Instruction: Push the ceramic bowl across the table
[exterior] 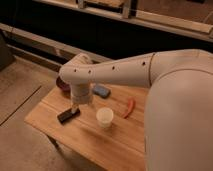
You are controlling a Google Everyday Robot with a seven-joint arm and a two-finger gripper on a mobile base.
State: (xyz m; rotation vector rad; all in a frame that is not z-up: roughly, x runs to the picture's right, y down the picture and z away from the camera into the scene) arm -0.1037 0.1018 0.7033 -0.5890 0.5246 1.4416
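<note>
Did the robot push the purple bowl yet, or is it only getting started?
Nothing looks done so far: the ceramic bowl sits near the far edge of the table, partly hidden behind the arm. In hand: the gripper hangs well above the table, clear of the bowl and a black block. Left: the whole push across the table.

The arm (120, 75) bends down, its tool (75, 108) hanging beneath the wrist (80, 92).

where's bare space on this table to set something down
Bare wood runs along the near edge of the table, in front of the black block and white cup. Crowded at the back: ceramic bowl, blue object, red item.
</note>
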